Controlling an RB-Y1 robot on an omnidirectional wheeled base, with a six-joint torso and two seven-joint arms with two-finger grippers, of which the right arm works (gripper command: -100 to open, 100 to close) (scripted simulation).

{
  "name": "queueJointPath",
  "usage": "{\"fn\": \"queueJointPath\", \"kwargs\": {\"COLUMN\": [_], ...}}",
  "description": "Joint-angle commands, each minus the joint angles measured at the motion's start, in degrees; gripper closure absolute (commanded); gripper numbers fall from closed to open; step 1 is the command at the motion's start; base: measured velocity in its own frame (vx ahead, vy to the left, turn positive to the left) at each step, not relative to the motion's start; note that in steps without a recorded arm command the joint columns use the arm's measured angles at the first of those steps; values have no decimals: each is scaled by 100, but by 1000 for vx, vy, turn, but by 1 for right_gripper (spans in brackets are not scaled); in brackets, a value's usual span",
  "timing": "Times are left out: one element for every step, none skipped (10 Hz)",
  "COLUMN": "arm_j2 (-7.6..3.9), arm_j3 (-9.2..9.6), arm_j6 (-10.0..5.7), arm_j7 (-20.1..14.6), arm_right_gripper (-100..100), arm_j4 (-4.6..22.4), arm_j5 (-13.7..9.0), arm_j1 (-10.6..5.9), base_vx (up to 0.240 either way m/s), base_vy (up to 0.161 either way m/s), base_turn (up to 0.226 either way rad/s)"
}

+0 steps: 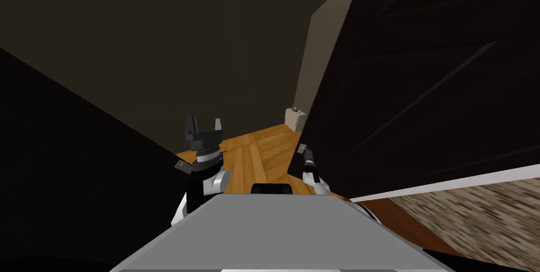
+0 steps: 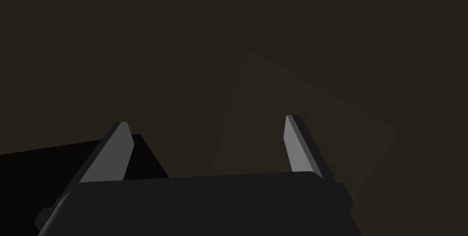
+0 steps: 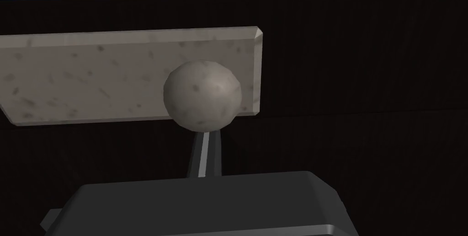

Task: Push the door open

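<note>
Right gripper [image 3: 204, 133], fingers [image 3: 205, 154] pinched, seemingly touches round speckled knob [image 3: 202, 95] on dark door [image 3: 365, 87].

Tips of the right gripper [image 3: 204, 153] behind the speckled knob [image 3: 202, 93]; its backplate [image 3: 91, 77] cut off at the edge.

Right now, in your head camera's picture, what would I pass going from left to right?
left gripper → wooden floor → right gripper → dark door
</note>
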Motion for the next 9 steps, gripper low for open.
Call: {"fn": "queueJointPath", "kwargs": {"arm_j2": [66, 85, 128, 172, 172, 255, 285, 302, 279], "arm_j3": [-9, -11, -17, -22, -22, -33, -36, -38, -36], "arm_j6": [15, 19, 28, 38, 38, 56, 62, 65, -2], "arm_j7": [69, 89, 132, 177, 177, 258, 287, 302, 272], "arm_right_gripper": [-100, -100, -100, -100, -100, -100, -100, -100, -100], "arm_j4": [-22, -28, -42, -56, -56, -82, -91, -96, 0], "arm_j5": [-4, -6, -8, -11, -11, -16, -18, -19, -19], "arm_j1": [-29, -37, -55, -74, -74, -108, -120, -127, -153], "base_vx": [-94, -202, -215, -224, -151, -177, -210, -159, -61], "base_vy": [81, 91, 65, 90, 75, 81, 82, 63, 27], "base_turn": [-56, -33, -16, -27, -24, -48, -43, -14, -5]}}
